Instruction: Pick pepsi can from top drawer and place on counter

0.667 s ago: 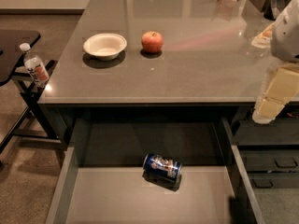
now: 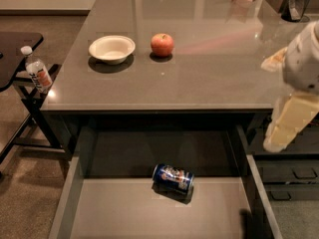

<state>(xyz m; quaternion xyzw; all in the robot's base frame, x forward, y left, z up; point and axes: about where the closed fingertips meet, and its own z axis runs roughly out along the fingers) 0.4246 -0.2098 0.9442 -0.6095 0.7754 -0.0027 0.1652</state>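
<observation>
The pepsi can (image 2: 173, 178), dark blue with silver ends, lies on its side near the back middle of the open top drawer (image 2: 124, 213). The drawer is pulled out below the grey-brown counter (image 2: 209, 68). My gripper (image 2: 285, 126), cream-coloured under a white arm joint, hangs at the right edge of the view. It is above the drawer's right side, to the right of the can and well above it, and holds nothing that I can see.
A white bowl (image 2: 111, 48) and a red apple (image 2: 162, 44) sit on the counter's left half. A clear bottle with a white cap (image 2: 36, 70) stands beside a dark side table (image 2: 15, 44) at the left. Narrower dark drawers with handles (image 2: 294, 176) are at the right.
My arm and gripper have come down a little at the right edge. The can, bowl and apple have not moved.
</observation>
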